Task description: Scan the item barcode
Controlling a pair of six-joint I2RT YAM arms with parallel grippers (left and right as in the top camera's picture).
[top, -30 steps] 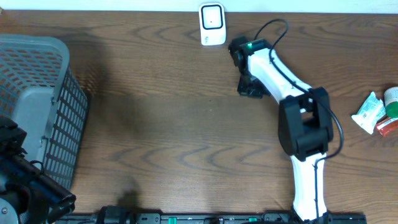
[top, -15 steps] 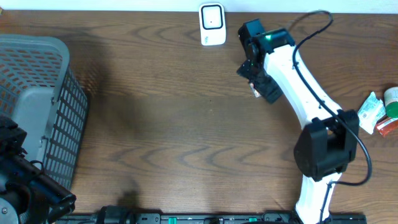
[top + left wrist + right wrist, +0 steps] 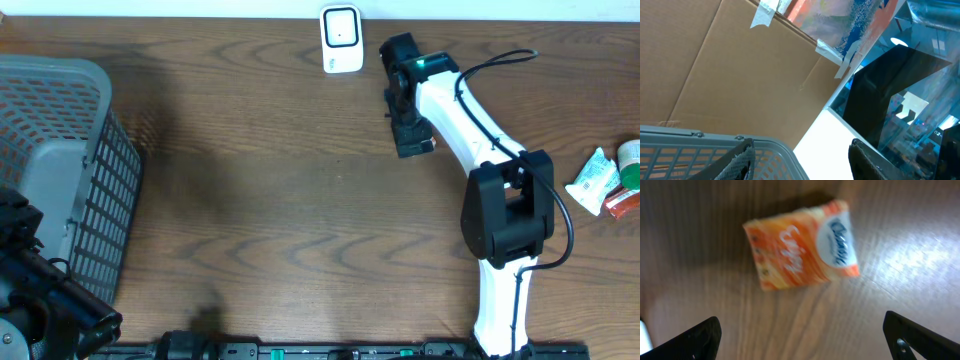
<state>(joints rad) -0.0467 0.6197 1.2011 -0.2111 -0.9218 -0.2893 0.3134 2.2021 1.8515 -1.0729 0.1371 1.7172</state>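
Two arms, one item in play. Right claw is spread wide, its fingers at the bottom corners of the wrist view with nothing between them. Orange packet lies flat on the wooden worktop ahead of that claw, untouched. It has a blue-and-white oval logo; the print is blurred, maybe a tissue pack. Overhead, the right arm reaches to the far edge, its head just right of the white scanner; the packet is hidden under it there. Left claw has its fingers apart and is empty, sitting over the rim of the grey basket with brown cardboard behind. A few small packets lie at the right edge, well apart from the scanner.
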